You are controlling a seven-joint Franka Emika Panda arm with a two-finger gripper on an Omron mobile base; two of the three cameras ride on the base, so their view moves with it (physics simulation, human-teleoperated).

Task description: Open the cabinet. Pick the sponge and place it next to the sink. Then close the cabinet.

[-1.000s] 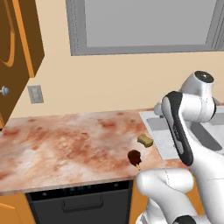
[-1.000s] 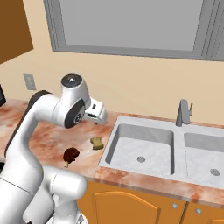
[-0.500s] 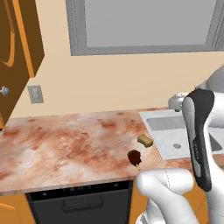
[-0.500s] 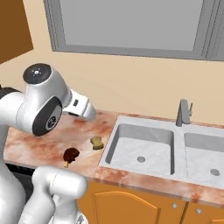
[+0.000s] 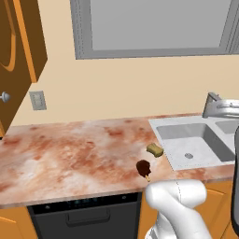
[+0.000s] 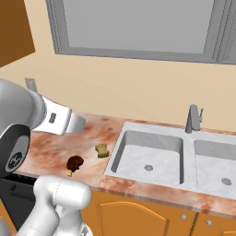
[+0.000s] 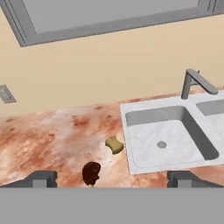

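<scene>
Sponge (image 5: 155, 150) lay on your tabletop (image 5: 70, 154) just left of the sink (image 5: 191, 144); your tool (image 7: 112, 178) gaped wide, empty.

A small olive-yellow sponge block (image 6: 102, 150) lies on the mottled reddish stone desk (image 6: 50, 150), just beside the left rim of the pale grey double-basin sink (image 6: 150, 156). A dark brown bar on a stick (image 6: 74, 163) rests nearby, closer to the desk's front edge. A grey faucet (image 6: 193, 118) stands upright behind the sink.
</scene>
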